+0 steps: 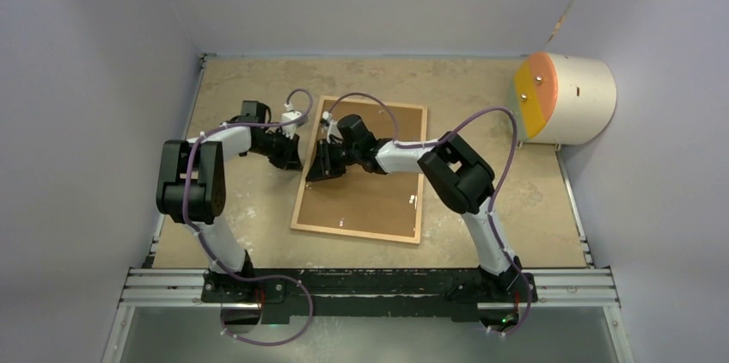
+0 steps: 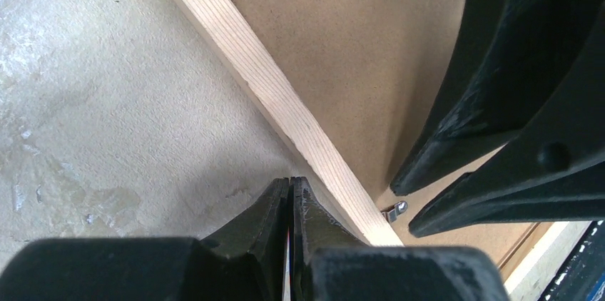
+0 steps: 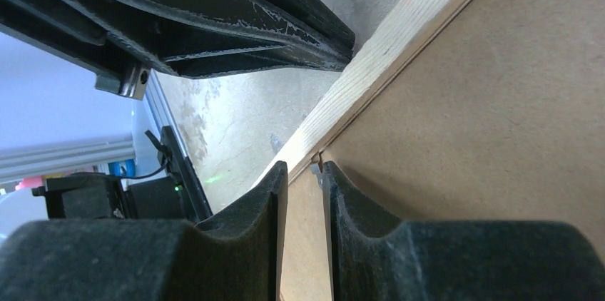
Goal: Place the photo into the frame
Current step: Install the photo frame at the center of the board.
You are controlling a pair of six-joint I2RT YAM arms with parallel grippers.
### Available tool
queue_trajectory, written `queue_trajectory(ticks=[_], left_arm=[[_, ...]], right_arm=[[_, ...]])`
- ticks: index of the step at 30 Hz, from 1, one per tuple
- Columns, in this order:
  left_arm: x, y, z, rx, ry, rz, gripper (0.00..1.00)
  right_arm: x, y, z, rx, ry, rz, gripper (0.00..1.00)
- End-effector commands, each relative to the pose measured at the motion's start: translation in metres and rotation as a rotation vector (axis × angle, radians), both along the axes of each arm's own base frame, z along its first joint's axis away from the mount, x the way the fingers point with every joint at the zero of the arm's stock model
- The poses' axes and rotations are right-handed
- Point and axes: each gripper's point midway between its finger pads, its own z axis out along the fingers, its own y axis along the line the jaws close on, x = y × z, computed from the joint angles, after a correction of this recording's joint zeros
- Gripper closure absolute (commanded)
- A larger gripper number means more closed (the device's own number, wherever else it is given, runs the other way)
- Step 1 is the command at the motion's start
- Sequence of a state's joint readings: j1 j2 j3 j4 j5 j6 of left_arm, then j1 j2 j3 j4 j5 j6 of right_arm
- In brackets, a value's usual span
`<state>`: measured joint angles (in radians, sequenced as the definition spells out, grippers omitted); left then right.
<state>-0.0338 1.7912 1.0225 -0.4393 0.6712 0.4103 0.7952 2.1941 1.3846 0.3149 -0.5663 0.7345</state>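
Observation:
The frame (image 1: 307, 182) lies face down in the middle of the table, its light wooden strips around a plain brown backing board (image 1: 378, 195). The photo is hidden. My left gripper (image 1: 292, 152) is shut and rests on the table just outside the frame's left strip (image 2: 271, 80); its tips (image 2: 290, 181) meet beside the wood. My right gripper (image 1: 318, 169) hovers over the board's left edge. In the right wrist view its fingers (image 3: 303, 167) stand slightly apart, with a small metal tab (image 3: 316, 167) at their tips beside the strip (image 3: 399, 30).
A white cylinder with an orange face (image 1: 563, 96) stands at the back right. Grey walls close in the table on three sides. A metal rail (image 1: 370, 286) runs along the near edge. A small metal clip (image 1: 413, 200) sits on the board's right side.

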Motion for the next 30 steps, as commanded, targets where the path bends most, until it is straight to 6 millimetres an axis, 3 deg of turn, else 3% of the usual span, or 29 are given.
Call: queue_trajectory(ticks=[1, 7, 20, 25, 30], left_arm=[[0.009, -0.004, 0.008, -0.038, -0.021, -0.008, 0.95], [0.008, -0.004, 0.007, -0.035, -0.019, -0.010, 0.95], [0.008, -0.003, 0.008, -0.032, -0.025, -0.009, 0.96], [0.019, 0.001, 0.017, -0.027, -0.043, 0.019, 0.94], [0.047, 0.004, 0.037, -0.060, -0.081, 0.083, 0.71]], right_arm=[[-0.003, 0.010, -0.007, -0.012, -0.025, 0.022, 0.73], [-0.009, 0.013, -0.017, -0.020, -0.013, 0.031, 0.74], [-0.020, 0.016, -0.011, -0.012, 0.013, 0.070, 0.75], [0.011, 0.005, 0.022, 0.032, -0.032, 0.010, 0.71], [0.062, -0.025, 0.059, 0.082, -0.076, -0.103, 0.56]])
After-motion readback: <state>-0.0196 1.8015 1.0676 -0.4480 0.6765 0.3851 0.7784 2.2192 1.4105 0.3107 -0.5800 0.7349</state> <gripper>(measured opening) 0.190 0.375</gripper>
